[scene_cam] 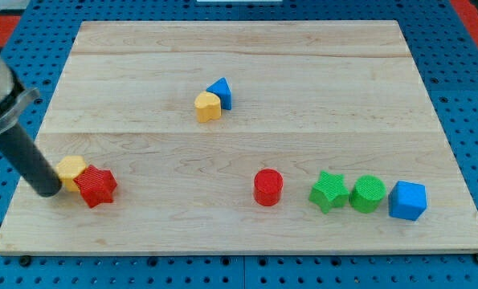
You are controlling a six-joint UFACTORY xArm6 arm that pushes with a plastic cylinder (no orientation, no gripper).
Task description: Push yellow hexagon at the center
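The yellow hexagon [71, 169] lies near the board's left edge, toward the view's bottom. It touches a red star [96, 186] on its lower right. My tip [47, 191] rests on the board just left of and slightly below the yellow hexagon, touching or nearly touching it. The dark rod slants up to the view's upper left.
A yellow heart-like block [208, 106] and a blue triangular block [221, 92] sit together above the middle. A red cylinder [267, 187], green star [328, 191], green cylinder [367, 193] and blue cube [407, 200] form a row at the lower right. The wooden board [239, 56] lies on blue pegboard.
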